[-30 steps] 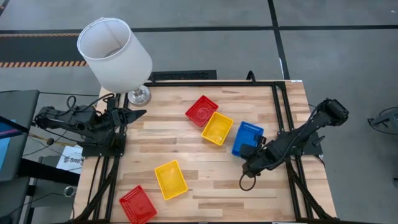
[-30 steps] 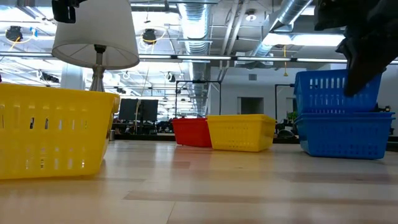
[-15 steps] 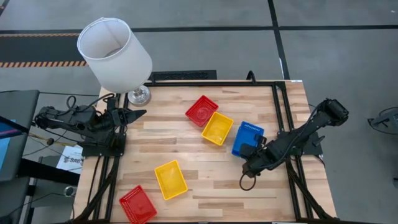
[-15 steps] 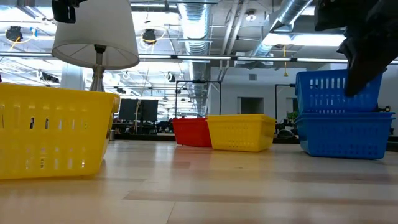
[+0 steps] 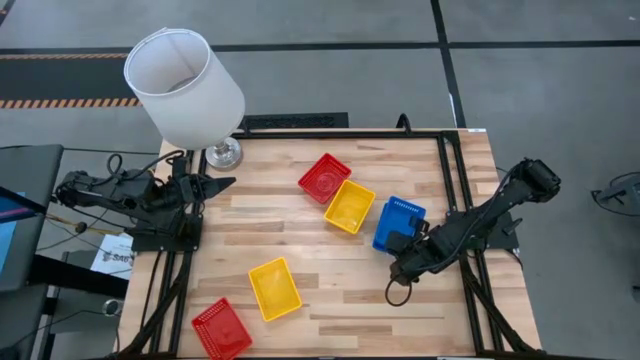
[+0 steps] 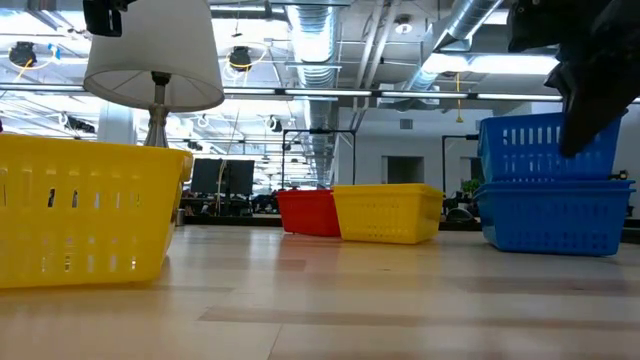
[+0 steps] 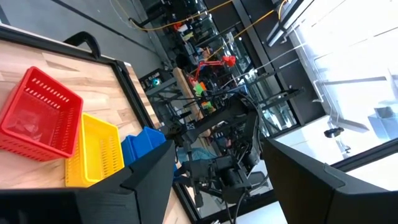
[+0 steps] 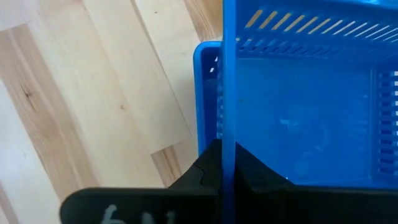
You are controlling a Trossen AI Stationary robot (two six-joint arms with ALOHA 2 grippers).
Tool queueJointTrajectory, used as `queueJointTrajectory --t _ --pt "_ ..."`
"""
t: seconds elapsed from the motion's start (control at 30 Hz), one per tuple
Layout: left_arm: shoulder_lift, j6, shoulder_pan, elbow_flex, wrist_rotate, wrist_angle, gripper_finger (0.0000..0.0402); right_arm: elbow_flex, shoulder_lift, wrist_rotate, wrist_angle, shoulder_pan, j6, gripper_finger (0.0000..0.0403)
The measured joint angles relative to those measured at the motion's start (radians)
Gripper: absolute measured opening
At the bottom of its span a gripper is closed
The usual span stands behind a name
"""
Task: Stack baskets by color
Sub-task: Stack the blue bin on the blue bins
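Two blue baskets are one above the other at the table's right: the lower one [image 6: 556, 216] stands on the wood, and the upper one [image 6: 535, 148] is held over it, its bottom about level with the lower one's rim. My right gripper [image 5: 404, 244] is shut on the upper blue basket [image 5: 399, 220]. A red basket [image 5: 324, 177] and a yellow basket [image 5: 349, 206] stand side by side at mid-table. Another yellow basket [image 5: 274, 288] and another red one [image 5: 221, 328] lie near the front left. My left gripper [image 5: 222, 183] waits open at the table's left edge. My right gripper pinches the upper blue basket's side wall at its rim [image 8: 229, 134], one finger inside the basket and one outside. The fingers [image 8: 208, 169] slant down from above on the basket's near side. The basket's bottom is about level with the lower blue basket's rim.
A white lamp [image 5: 185, 85] stands at the table's far left corner, its base [image 5: 223, 153] on the wood. Bare wood lies between the mid-table baskets and the front ones. Black frame rails [image 5: 452, 170] run along the table's right side.
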Motion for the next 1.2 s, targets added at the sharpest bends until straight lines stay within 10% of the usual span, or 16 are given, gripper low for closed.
queueJointTrajectory --t 1.2 --pt "0.000 0.018 0.000 0.000 0.000 0.000 0.0233 0.000 0.000 -0.001 -0.001 0.000 -0.003 0.0024"
